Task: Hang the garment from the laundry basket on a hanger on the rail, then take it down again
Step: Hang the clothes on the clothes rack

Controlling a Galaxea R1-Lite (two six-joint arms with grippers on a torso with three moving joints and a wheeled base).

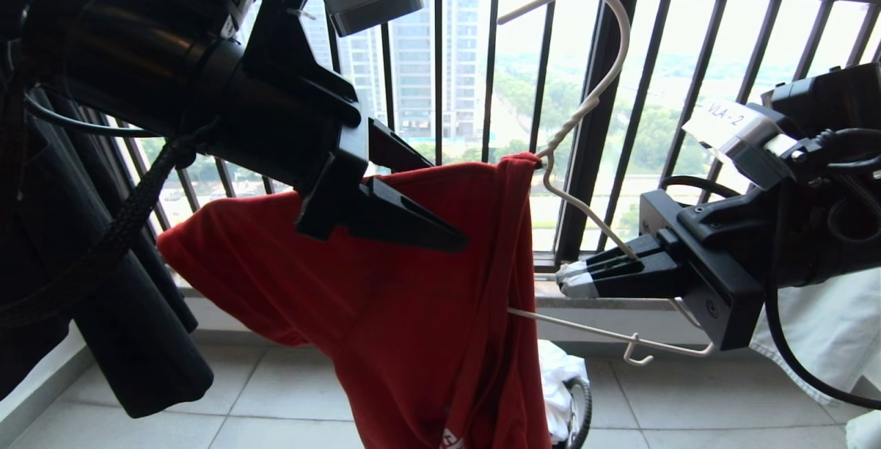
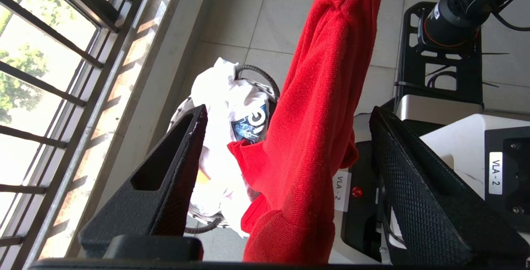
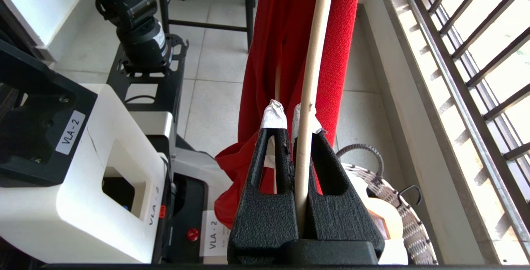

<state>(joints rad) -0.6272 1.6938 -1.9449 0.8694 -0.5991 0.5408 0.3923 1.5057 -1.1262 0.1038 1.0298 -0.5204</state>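
We saw the left claw (image 1: 413,194) reaching rightward, fingers spread, straddling the red garment (image 1: 385,297) draped over the hanger (image 1: 585,105). Below stood the laundry basket (image 1: 581,408) with white clothing (image 1: 557,373). The right claw (image 1: 571,278) reached leftward, clamped on the hanger's wire.

Black arms, white "VLA-2" labels (image 1: 717,120)
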